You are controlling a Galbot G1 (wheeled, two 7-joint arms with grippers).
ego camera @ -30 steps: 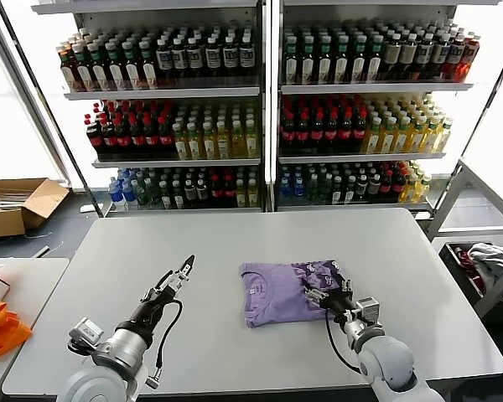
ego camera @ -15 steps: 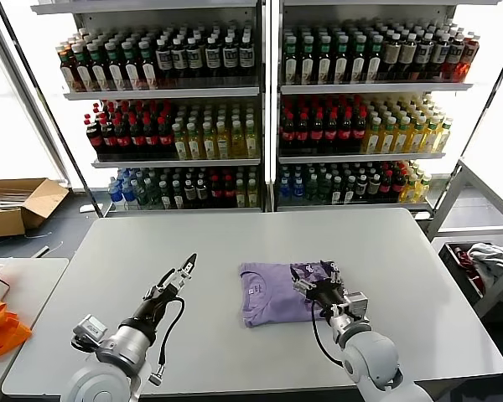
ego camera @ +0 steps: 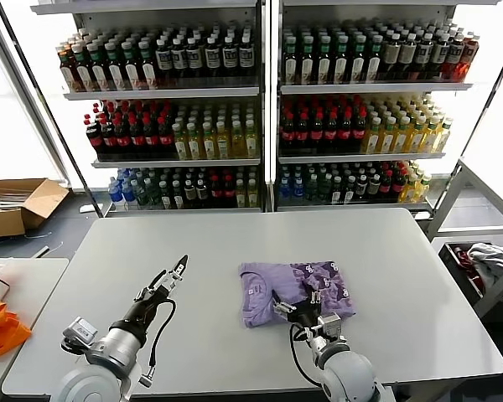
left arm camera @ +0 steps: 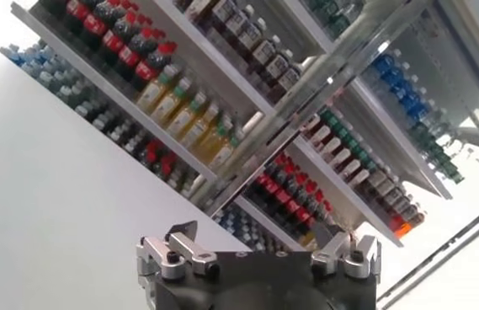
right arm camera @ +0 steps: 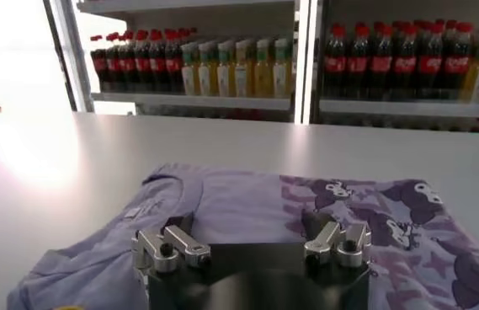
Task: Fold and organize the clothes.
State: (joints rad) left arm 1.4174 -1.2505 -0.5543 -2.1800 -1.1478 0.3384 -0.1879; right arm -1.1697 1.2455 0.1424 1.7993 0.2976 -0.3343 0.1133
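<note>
Moving left above T-shirt (ego camera: 293,289) front edge (folded): right end effector (ego camera: 297,303), spread.

Lavender T-shirt (ego camera: 281,289), thin fabric, lying flat on the desk (ego camera: 235,243), right of centre, toward the near edge. Folded into a compact rectangle. Neckline with small white label on its left part; dark purple and white print on its right part. Slight wrinkles.

no words or numbers can be read anywhere. the bottle labels (ego camera: 184,59) are too small to read. the neck label (ego camera: 252,291) shows no legible text.
</note>
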